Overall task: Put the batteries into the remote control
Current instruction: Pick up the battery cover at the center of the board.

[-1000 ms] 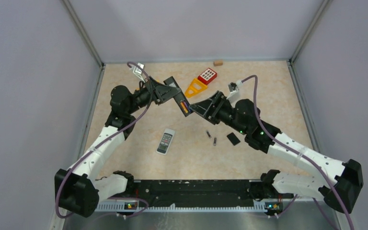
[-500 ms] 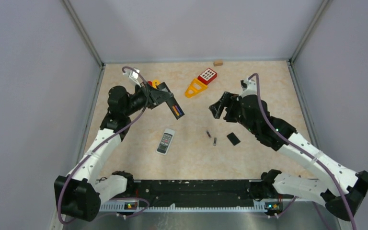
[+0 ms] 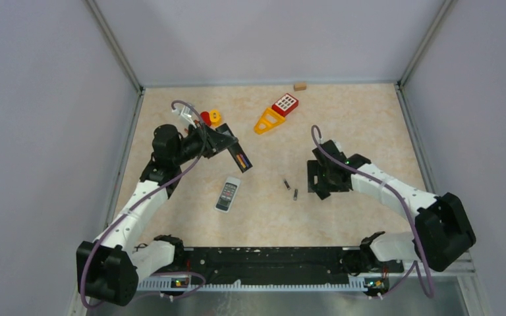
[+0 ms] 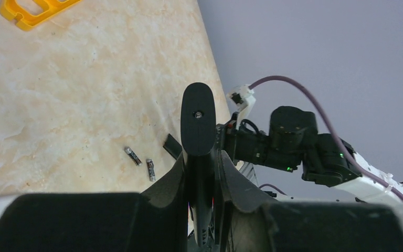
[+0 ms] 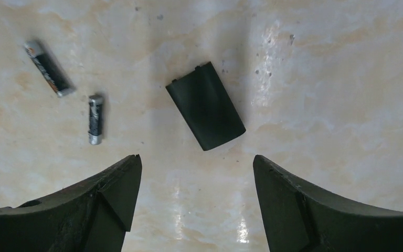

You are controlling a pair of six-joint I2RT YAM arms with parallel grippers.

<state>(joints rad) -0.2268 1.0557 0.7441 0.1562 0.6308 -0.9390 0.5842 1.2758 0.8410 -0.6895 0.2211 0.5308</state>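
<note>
My right gripper (image 5: 195,160) hangs spread wide over the battery cover (image 5: 204,105). I'd twist slightly to square its long edges before descending. Two loose batteries (image 5: 95,119) lie just left. Farther off, my left gripper (image 4: 202,173) clamps the black remote (image 4: 198,121), seated batteries (image 3: 240,158) showing.

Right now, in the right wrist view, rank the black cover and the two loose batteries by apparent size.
1. black cover.
2. upper-left battery.
3. battery beside it, looking slightly shorter; tilt may explain that.
</note>
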